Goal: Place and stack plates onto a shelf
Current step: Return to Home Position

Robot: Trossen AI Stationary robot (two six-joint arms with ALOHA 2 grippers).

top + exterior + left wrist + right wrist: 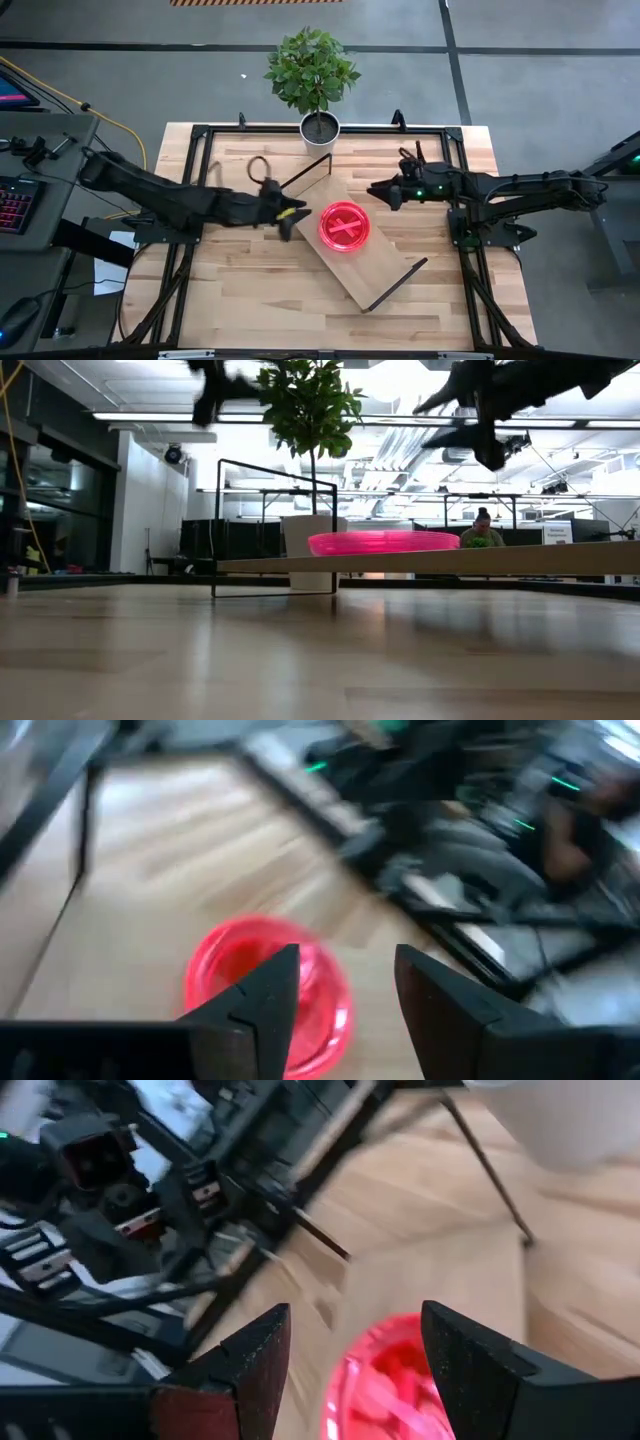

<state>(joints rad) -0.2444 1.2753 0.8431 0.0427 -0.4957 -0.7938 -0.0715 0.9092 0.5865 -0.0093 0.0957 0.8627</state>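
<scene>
A stack of pink-red plates (pixel 344 226) lies flat on the light-wood shelf board (pixel 385 265), near its middle; how many plates, I cannot tell. The stack also shows in the low view (pixel 383 542), the left wrist view (pixel 235 965) and the right wrist view (pixel 395 1375). My left gripper (pixel 291 216) is open and empty, just left of the plates. My right gripper (pixel 383 192) is open and empty, above the shelf's far right side, right of the plates. Both grippers hang well above the table in the low view.
A potted plant (pixel 313 75) in a white pot (pixel 320 128) stands at the table's far edge, behind the shelf. Black wire frames (pixel 305 172) (pixel 398 283) rise at the shelf's two short ends. A black frame rail (pixel 330 129) runs around the tabletop.
</scene>
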